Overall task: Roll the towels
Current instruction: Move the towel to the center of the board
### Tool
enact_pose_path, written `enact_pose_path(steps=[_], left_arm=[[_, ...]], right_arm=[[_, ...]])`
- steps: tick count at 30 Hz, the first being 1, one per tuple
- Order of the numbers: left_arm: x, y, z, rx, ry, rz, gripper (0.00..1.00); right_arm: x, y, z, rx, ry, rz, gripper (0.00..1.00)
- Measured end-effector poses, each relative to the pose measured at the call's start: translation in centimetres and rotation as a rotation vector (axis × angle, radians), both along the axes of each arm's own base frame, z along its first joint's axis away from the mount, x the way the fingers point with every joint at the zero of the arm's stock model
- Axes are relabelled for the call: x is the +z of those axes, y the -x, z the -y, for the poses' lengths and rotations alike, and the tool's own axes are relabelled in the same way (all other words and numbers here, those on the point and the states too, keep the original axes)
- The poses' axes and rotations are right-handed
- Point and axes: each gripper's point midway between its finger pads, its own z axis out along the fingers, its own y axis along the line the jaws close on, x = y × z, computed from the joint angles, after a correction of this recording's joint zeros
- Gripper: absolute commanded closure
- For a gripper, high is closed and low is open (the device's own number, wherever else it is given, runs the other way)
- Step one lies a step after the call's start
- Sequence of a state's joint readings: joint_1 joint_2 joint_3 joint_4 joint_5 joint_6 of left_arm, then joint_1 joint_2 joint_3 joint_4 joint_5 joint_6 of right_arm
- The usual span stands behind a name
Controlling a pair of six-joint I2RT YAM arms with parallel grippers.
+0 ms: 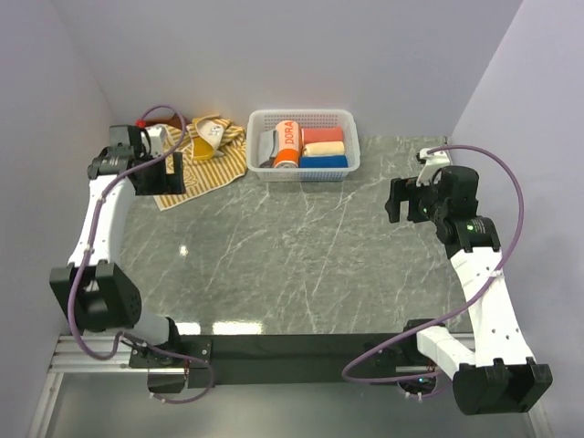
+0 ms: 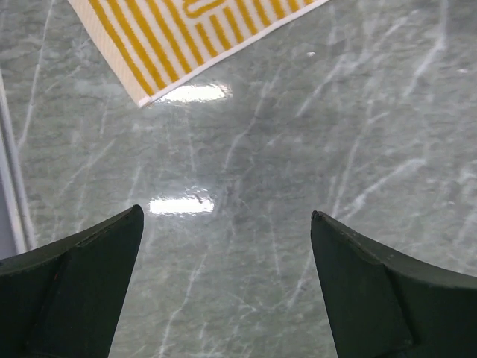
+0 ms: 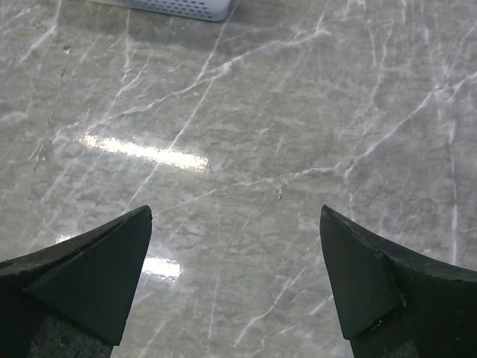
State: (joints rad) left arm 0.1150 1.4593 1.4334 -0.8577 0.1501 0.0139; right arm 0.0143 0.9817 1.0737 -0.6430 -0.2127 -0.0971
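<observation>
Cream-yellow striped towel: lies rumpled on the worktop at far left, just beside the white basket. Rust-brown towel: sits behind it, mostly hidden by the left arm. Left end effector: hangs with fingers wide apart, empty, over bare marble near the striped towel's corner. Right end effector: spread apart too, empty, well away at the right side.

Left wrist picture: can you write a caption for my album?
Open left gripper over the gray table, with a corner of the striped towel beyond it.
</observation>
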Motion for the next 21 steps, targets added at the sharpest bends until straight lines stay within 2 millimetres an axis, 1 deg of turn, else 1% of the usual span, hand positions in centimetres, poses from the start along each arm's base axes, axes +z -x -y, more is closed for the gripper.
enact_pose_path(steps=[2,8,10,13,15,17,21], left_arm=[[-0.8,-1.2,-0.2,-0.002,-0.026,-0.031,0.01],[-3.9,-7.7,-0.7,-0.021,-0.046,-0.080,0.01],[-4.8,-10.4,-0.6,-0.037,-0.038,-0.078,0.01],[-6.0,-14.1,-0.1,-0.070,-0.029,-0.052,0.01],[-7.2,-16.4,0.4,-0.090,-0.031,-0.036,0.00],[-8.5,-18.1,1.0,-0.102,-0.035,-0.031,0.01],[-11.7,-21.0,1.8,-0.112,-0.072,-0.033,0.01]], right_arm=[[-0.3,0.0,-0.2,0.007,-0.005,-0.012,0.01],[-1.5,-0.4,-0.5,0.022,-0.017,-0.059,0.01],[-1.8,-0.5,-0.6,0.026,-0.019,-0.074,0.01],[-2.1,-0.4,-0.6,0.028,-0.019,-0.087,0.01],[-2.2,-0.4,-0.6,0.028,-0.019,-0.091,0.01],[-2.3,-0.4,-0.6,0.029,-0.019,-0.095,0.02],[-2.7,-0.5,-0.6,0.029,-0.020,-0.110,0.02]])
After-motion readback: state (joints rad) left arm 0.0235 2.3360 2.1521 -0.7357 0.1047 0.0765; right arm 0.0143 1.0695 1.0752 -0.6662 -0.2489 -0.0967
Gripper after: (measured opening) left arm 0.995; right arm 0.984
